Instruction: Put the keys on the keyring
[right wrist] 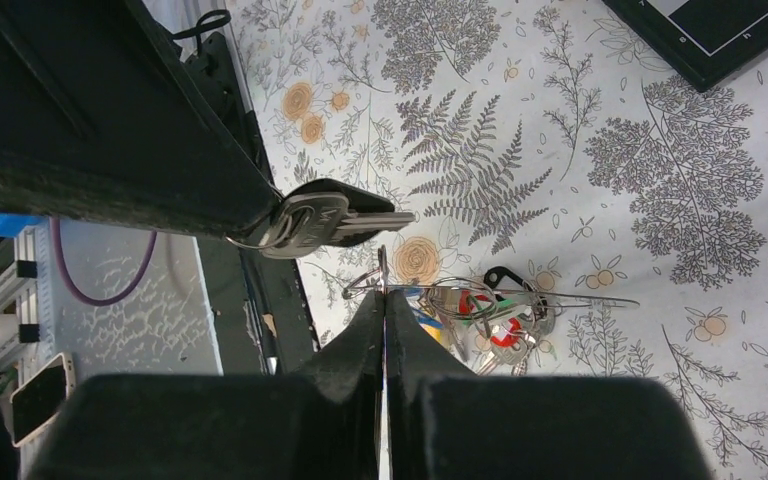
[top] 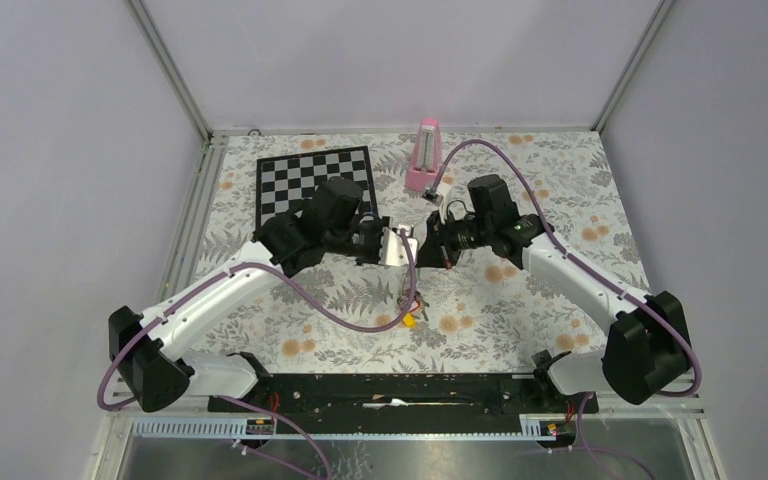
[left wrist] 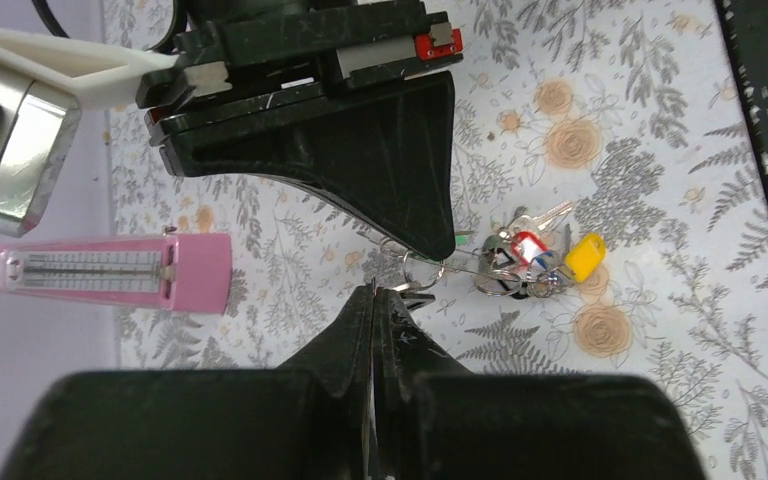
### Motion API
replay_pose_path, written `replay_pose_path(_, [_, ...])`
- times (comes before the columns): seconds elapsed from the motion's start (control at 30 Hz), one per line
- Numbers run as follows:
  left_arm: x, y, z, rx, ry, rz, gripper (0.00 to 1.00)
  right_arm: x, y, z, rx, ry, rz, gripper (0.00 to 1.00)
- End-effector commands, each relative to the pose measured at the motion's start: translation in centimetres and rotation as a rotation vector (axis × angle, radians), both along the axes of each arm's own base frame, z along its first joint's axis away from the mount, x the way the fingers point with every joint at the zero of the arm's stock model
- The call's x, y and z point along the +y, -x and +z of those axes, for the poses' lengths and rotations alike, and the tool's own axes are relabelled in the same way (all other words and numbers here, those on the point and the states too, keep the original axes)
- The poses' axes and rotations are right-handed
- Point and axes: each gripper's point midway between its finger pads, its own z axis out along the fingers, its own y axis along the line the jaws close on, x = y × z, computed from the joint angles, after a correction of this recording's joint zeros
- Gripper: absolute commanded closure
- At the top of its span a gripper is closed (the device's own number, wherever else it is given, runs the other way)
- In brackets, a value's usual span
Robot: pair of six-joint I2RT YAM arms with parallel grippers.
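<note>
Pinching the keyring (right wrist: 580, 298) wire, right gripper (right wrist: 382, 292) sits closed; threaded keys (right wrist: 495, 322) dangle below. Left gripper (left wrist: 373, 300) is clamped on a loose key (right wrist: 330, 222) just beside. Step: threading. Next move likely needs the key's hole aligned with the wire end.

Top external: looks down and forward from high behind the arm bases, far off, over the whole table (top: 520, 330). Left wrist: looks from close above the cloth, past the closed left gripper (left wrist: 374, 293) at bottom centre. Right wrist: likewise close, past the pinched right gripper (right wrist: 383, 288) at bottom centre. In all three: the keys (top: 412, 316) (left wrist: 526, 262) (right wrist: 495, 318). In both wrist views: the keyring (right wrist: 580, 298). Top and left wrist only: pink metronome (top: 426, 155) (left wrist: 110, 272). Top and right wrist only: chessboard (top: 315, 185) (right wrist: 720, 30).
</note>
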Motion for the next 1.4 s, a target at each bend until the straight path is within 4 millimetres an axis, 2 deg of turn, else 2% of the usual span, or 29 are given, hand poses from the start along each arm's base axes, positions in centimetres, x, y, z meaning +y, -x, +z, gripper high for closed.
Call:
replay_pose_path(0.0, [0.1, -1.5, 0.5, -0.134, -0.036, 0.031, 1.0, 1.4, -0.2, 3.2, -0.008, -0.09, 0.031, 1.0])
replay_pose_path(0.33, [0.6, -1.7, -1.9, -0.206, -0.141, 0.006, 1.0, 1.4, -0.2, 2.6, 0.0, -0.074, 0.037, 1.0])
replay_pose_path(0.9, [-0.4, -0.8, -3.1, -0.215, -0.171, -0.044, 1.0, 1.6, -0.5, 2.3, 0.023, -0.072, 0.034, 1.0])
replay_pose_path(1.37, [0.1, -0.9, -4.1, -0.272, -0.23, -0.046, 1.0, 1.9, -0.6, 2.1, 0.054, -0.07, 0.04, 1.0])
